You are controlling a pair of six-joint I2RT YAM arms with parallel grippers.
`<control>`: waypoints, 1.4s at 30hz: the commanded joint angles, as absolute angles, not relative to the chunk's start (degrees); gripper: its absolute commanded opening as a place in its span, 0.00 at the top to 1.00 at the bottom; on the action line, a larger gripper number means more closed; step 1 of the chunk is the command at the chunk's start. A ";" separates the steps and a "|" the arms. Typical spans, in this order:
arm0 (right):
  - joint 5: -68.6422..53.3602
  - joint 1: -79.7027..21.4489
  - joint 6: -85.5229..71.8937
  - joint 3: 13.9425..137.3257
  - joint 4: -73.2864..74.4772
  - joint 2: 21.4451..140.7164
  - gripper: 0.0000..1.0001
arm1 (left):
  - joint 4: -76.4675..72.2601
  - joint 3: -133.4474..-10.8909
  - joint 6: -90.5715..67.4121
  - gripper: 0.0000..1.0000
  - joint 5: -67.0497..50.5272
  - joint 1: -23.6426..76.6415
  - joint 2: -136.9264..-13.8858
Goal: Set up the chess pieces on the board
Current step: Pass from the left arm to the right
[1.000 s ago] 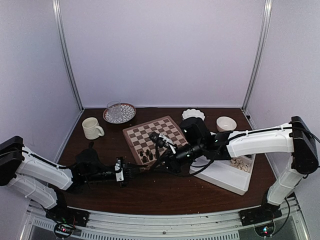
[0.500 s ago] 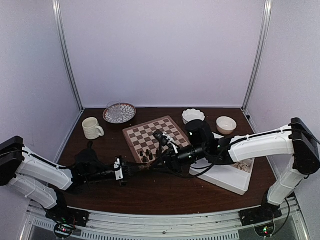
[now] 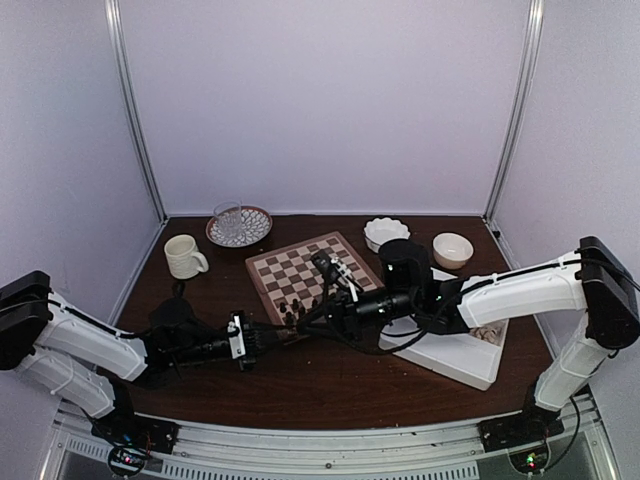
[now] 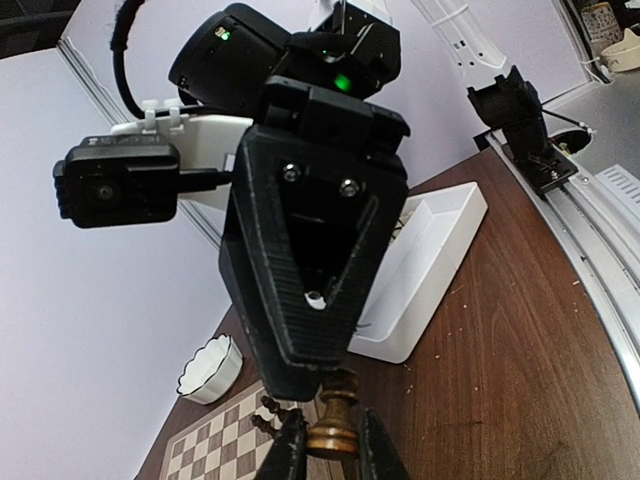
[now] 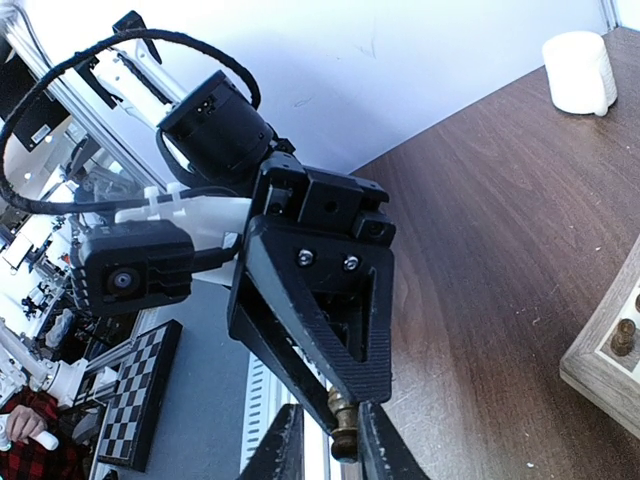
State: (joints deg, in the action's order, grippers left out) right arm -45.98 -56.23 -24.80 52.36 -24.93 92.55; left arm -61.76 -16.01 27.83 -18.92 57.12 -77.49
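Just off the near edge of the board (image 3: 300, 265), well above the desk (image 3: 330, 395), my left pincer (image 4: 332, 440) is clenched on a dark brown chess piece (image 4: 335, 410). It grips the piece toward one end, so the other end pokes out free. My right pincer (image 5: 330, 425) meets it nose to nose, its fingers on either side of that same piece. Whether they press on it or stand just clear I cannot tell.

I read this as a mid-air hand-over. The left arm reaches in flat from the left and offers the piece endwise. The right arm, coming across from the tray side, can then take a grip better suited to standing it upright.

Just beyond, a cluster of dark pieces (image 3: 293, 308) stands on the board's near rows, with the far squares bare. To the right lies the white divided tray (image 3: 450, 355), with pale pieces (image 3: 487, 328) toward its far right end. I'd want one grip firm before the other lets go.
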 commanded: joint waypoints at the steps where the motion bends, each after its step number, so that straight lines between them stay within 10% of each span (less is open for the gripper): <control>1: -44.52 -56.08 -25.35 51.59 -27.74 92.03 0.75 | -66.57 -15.49 26.15 1.00 -17.88 57.38 -78.21; 42: -43.39 -56.32 -26.27 53.00 -26.85 94.66 0.89 | -67.06 -15.91 24.34 1.00 -16.68 57.41 -78.58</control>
